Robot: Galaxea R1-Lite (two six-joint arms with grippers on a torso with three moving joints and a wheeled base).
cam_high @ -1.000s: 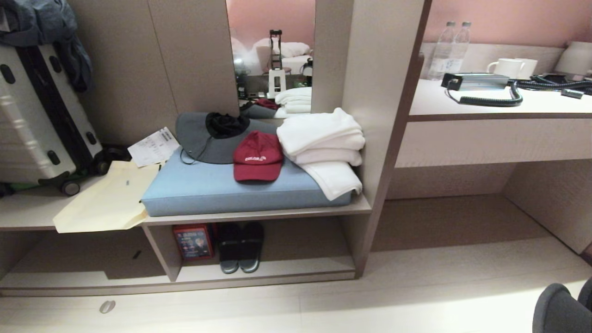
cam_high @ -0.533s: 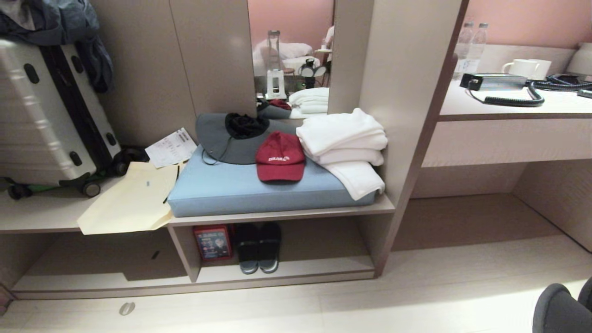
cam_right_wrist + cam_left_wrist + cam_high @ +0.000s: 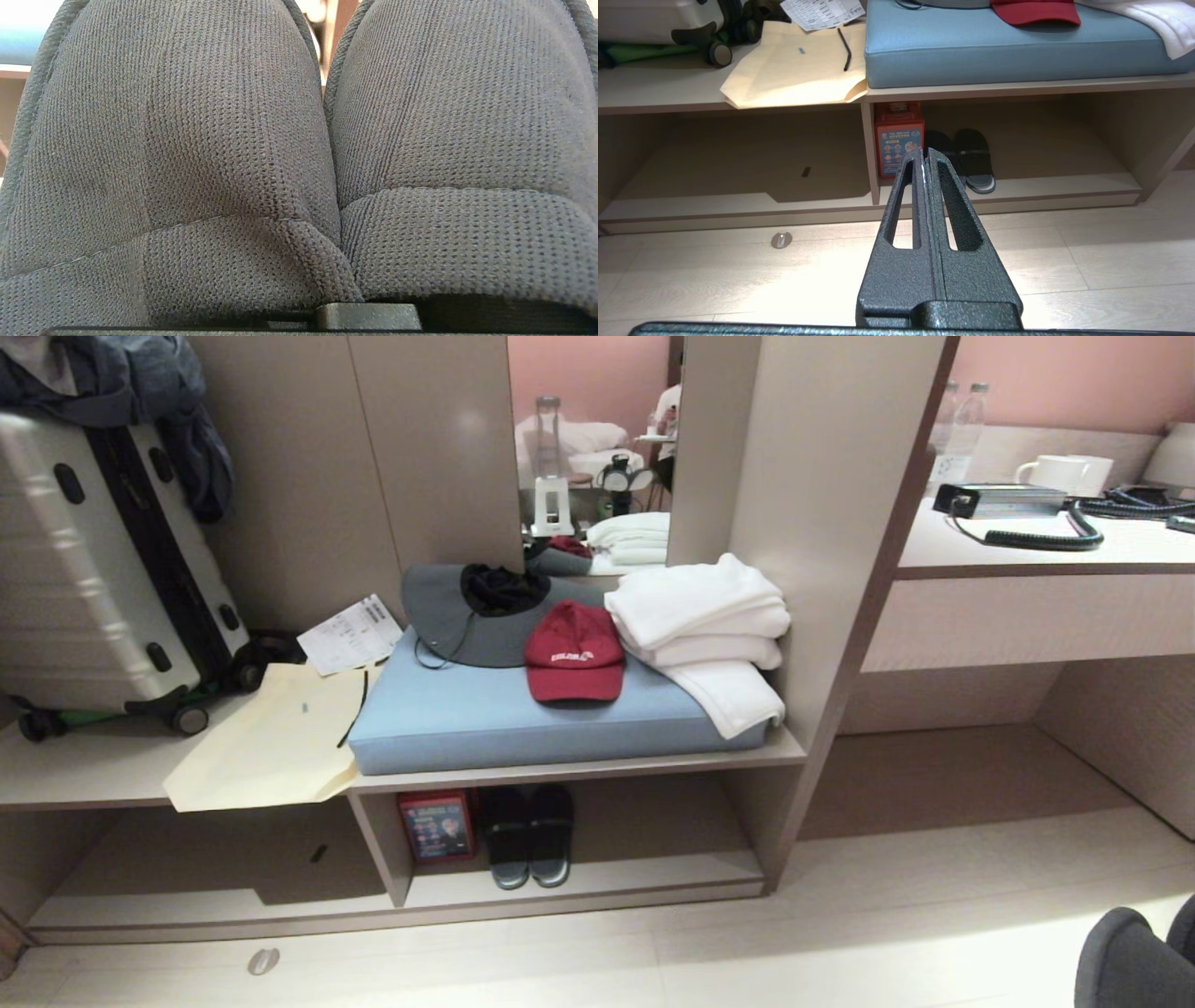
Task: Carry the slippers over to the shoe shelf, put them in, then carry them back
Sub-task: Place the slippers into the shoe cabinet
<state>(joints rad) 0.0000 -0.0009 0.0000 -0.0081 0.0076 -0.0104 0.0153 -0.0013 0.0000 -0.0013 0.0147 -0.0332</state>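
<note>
The grey-blue cloth slippers point(image 3: 299, 140) fill the right wrist view side by side, toes pointing away. My right gripper is shut on them, its fingers hidden under the cloth. In the head view their rounded toes point(image 3: 1134, 957) show at the bottom right corner, above the floor. The shoe shelf point(image 3: 607, 885) is the low taupe cubby under the blue cushion, ahead and to the left, with an upright divider point(image 3: 383, 845). My left gripper point(image 3: 924, 151) is shut and empty, held above the floor and pointing at the shoe shelf point(image 3: 1041, 186).
A darker pair of sandals point(image 3: 529, 835) and a red box point(image 3: 436, 826) stand in the cubby's left part. On the bench above are a blue cushion point(image 3: 523, 723), red cap point(image 3: 574, 653), grey hat, white towels point(image 3: 700, 625), paper bag and suitcase point(image 3: 103, 569). A desk recess point(image 3: 962, 775) is to the right.
The whole scene has shifted to the right in the head view, so the camera has moved left. The slippers stay at the same bottom right corner.
</note>
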